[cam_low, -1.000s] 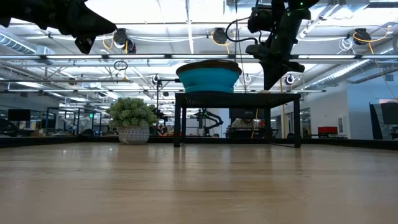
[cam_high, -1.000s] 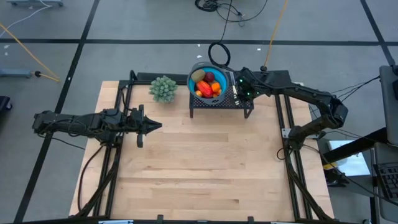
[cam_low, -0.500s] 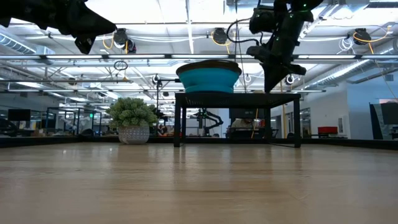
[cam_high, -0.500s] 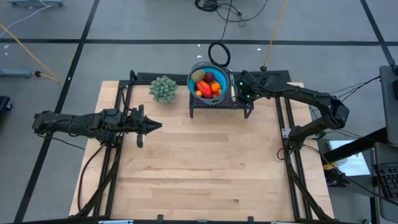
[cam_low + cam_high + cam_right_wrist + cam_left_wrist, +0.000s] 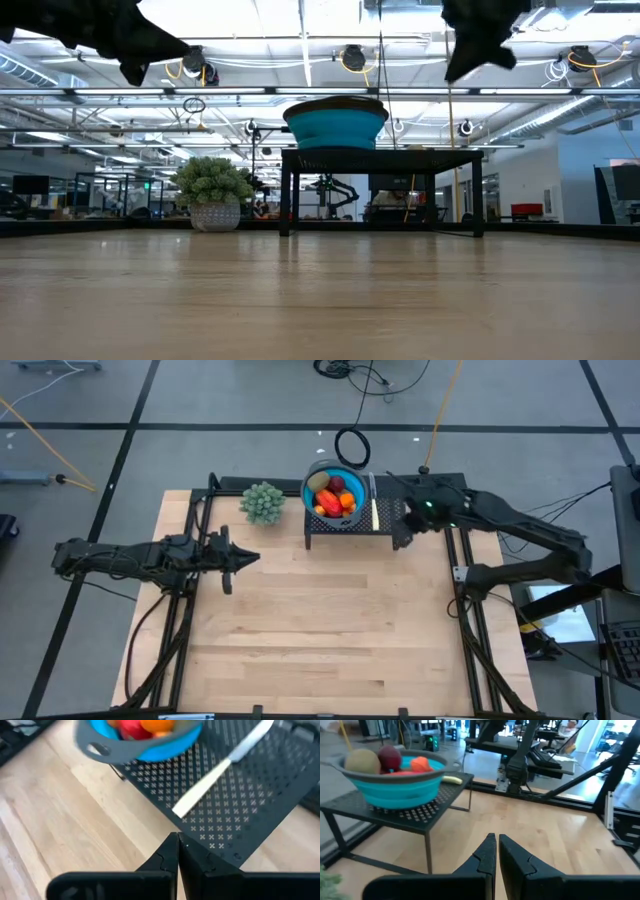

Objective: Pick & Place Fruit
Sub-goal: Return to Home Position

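Fingers (image 5: 169, 852) of right gripper (image 5: 178, 837) are noted pressed together, nothing held, near the black shelf (image 5: 235, 820) edge. Fruit (image 5: 155, 724) is heaped ahead of them in blue bowl (image 5: 165, 750); pale knife (image 5: 215, 775) is laid between. Left gripper (image 5: 496, 837) is likewise closed, empty, well apart.

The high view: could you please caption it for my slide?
Fruit in blue strainer on shelf, yellow knife alongside; left pincer and right pincer shut.
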